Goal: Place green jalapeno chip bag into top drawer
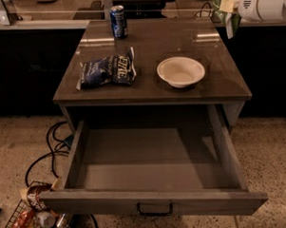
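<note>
The green jalapeno chip bag [225, 6] hangs at the top right, above the table's far right corner, held in my gripper [232, 8], which is shut on it. The white arm [266, 3] runs in from the right edge. The top drawer [154, 203] is pulled wide open below the tabletop; its inside is empty and its dark handle [155, 211] faces the front. The bag is high above and behind the drawer, apart from it.
On the grey table [146, 89] lie a dark blue chip bag [108, 70] at left, a white bowl [180, 71] at right and a blue can [118, 22] at the back. Cables [49, 153] and a wire basket of items [33, 220] are on the floor at left.
</note>
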You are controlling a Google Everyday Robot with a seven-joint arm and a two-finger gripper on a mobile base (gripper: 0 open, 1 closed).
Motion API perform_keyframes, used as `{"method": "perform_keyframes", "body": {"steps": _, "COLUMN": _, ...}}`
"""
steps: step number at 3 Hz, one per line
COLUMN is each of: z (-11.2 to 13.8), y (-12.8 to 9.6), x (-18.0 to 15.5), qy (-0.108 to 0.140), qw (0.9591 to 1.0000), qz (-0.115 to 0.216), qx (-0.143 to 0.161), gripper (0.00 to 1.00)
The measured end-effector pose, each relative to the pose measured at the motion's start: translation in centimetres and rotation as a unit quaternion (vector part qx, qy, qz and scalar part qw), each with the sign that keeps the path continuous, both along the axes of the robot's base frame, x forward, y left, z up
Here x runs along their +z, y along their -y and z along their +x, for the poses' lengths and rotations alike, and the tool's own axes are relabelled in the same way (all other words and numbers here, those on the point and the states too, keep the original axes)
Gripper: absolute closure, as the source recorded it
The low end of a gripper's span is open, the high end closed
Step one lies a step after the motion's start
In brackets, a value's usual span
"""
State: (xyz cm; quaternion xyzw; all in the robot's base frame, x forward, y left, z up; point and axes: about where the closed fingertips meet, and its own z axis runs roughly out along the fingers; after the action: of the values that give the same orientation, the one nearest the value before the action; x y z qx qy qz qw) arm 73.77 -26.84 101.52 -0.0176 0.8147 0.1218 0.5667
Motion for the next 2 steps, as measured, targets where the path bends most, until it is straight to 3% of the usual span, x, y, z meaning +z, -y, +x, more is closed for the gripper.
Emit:
{"method": "perform_keyframes", "body": {"steps": 1, "z": 0.1, "y": -0.5, "x": 0.1, "qy": -0.008, "qw": 0.9997, "qz": 0.008, "qx": 0.024, "gripper": 1.00}}
{"method": "perform_keyframes", "body": {"steps": 2, "z": -1.0, "y": -2.0, "x": 0.6, "qy": -0.025, "qw": 0.9946, "qz": 0.032, "qx": 0.095, "gripper": 1.00}}
